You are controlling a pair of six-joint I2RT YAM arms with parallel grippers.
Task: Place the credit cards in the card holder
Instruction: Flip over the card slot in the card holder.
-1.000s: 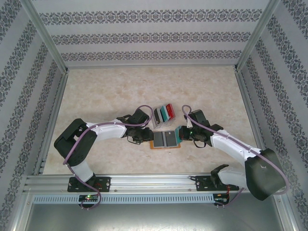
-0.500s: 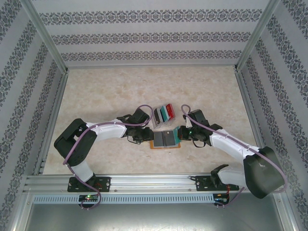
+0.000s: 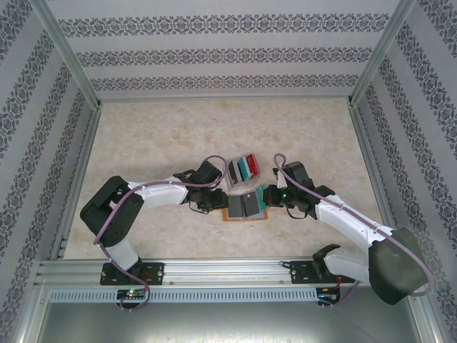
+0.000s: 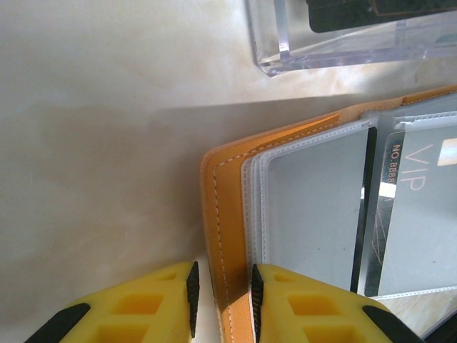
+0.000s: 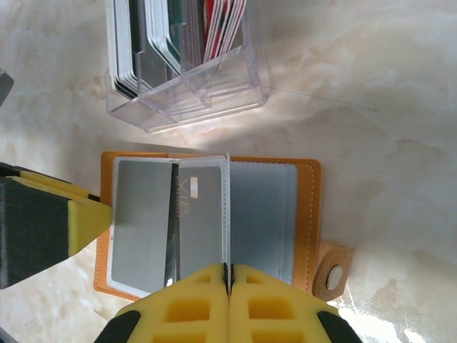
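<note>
Near the front middle of the marble table (image 3: 157,136), the card holder (image 3: 244,207) lies open. The right gripper (image 5: 228,275) has its jaws pressed together on the holder's upright clear sleeve. The left gripper (image 4: 221,300) straddles its orange left edge, and I cannot tell whether it pinches. Just behind, the credit cards (image 5: 178,36) stand in a clear acrylic rack (image 5: 214,100). The right wrist view shows the snap stud (image 5: 332,275), and the left wrist view shows "VIP" on the sleeved card (image 4: 421,214).

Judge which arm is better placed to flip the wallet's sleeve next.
Right, probably: the right gripper is shut on the clear sleeve's edge, while the left gripper straddles the wallet's orange edge, seemingly steadying it.
</note>
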